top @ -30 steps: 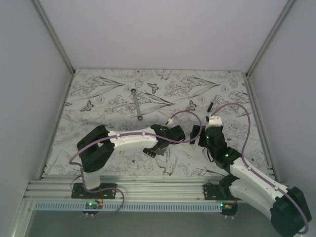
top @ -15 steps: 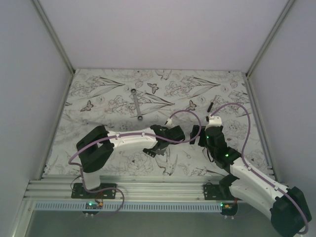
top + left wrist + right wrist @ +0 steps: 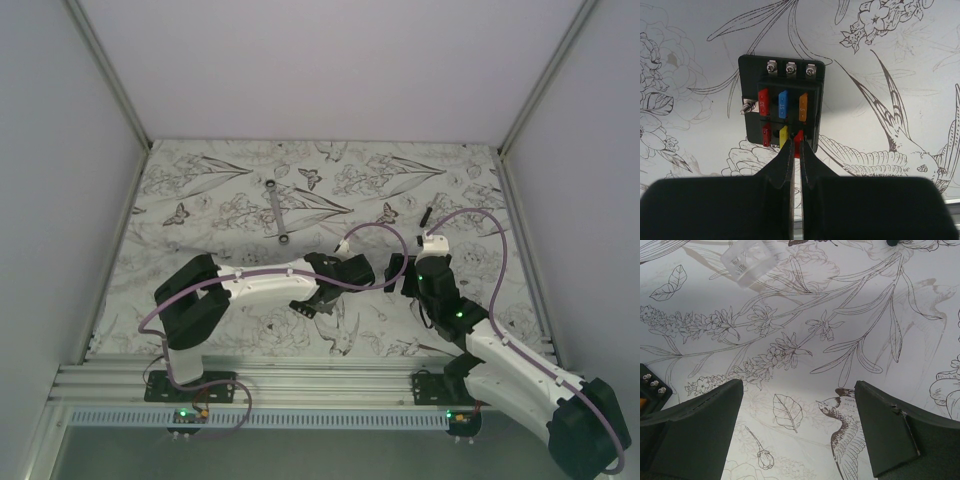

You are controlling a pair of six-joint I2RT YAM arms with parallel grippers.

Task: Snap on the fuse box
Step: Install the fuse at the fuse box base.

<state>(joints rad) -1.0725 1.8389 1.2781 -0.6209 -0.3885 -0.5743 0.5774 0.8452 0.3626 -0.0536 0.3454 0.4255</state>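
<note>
- Fuse box [image 3: 782, 107] lies flat on the floral table [image 3: 900, 60], fuses facing up.
- Left gripper [image 3: 795, 144]: fingers drawn nearly together, tips over the box's near edge by a red fuse. We cannot tell contact.
- Right gripper [image 3: 799, 386]: fingers wide apart, nothing between, box corner just beside.
- Clear plastic piece [image 3: 747, 260] lies farther off.

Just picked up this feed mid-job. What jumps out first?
The fuse box, black with red, blue, yellow and orange fuses, lies on the flowered table just ahead of the left gripper, whose nearly closed fingers point at its near edge. The right gripper hangs wide open beside it, with a clear plastic piece lying beyond.
</note>
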